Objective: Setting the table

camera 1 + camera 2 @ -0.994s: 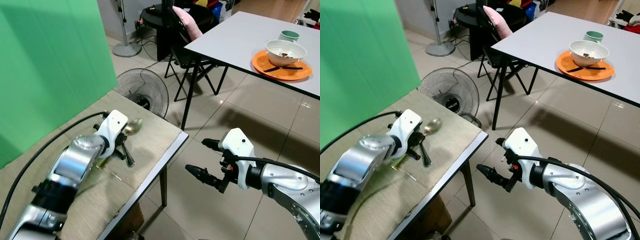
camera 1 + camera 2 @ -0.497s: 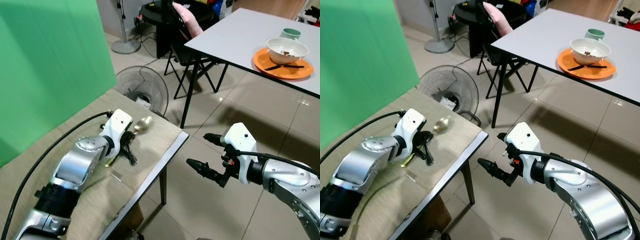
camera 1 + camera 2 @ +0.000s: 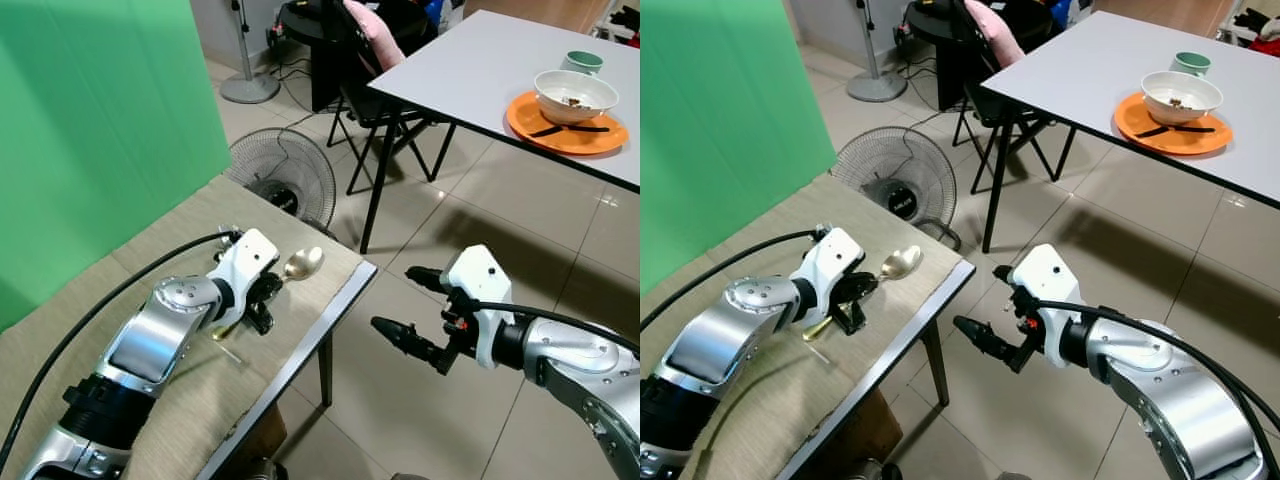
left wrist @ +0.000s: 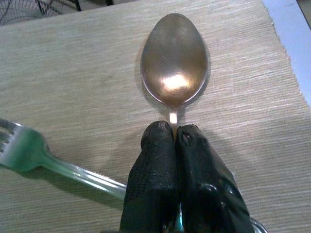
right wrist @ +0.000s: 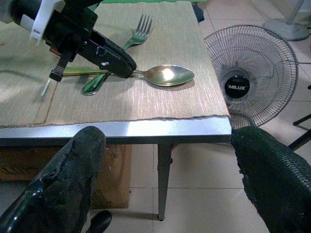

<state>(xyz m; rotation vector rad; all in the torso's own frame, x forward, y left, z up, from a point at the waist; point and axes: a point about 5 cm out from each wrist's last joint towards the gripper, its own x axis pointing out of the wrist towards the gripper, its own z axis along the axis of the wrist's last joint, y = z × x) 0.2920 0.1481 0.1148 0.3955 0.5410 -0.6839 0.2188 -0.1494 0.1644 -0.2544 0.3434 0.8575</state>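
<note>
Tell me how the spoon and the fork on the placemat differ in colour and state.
The spoon is golden; the fork looks silver with a green tint. The left tool is shut on the spoon's neck, while the fork lies free. The spoon's bowl points toward the table edge; the fork's tines point away from it. Both rest on the woven placemat.

A green screen stands on the left above a pale tiled floor. A floor fan sits near a black folding chair with a pink cushion. A fan stand stands behind.
</note>
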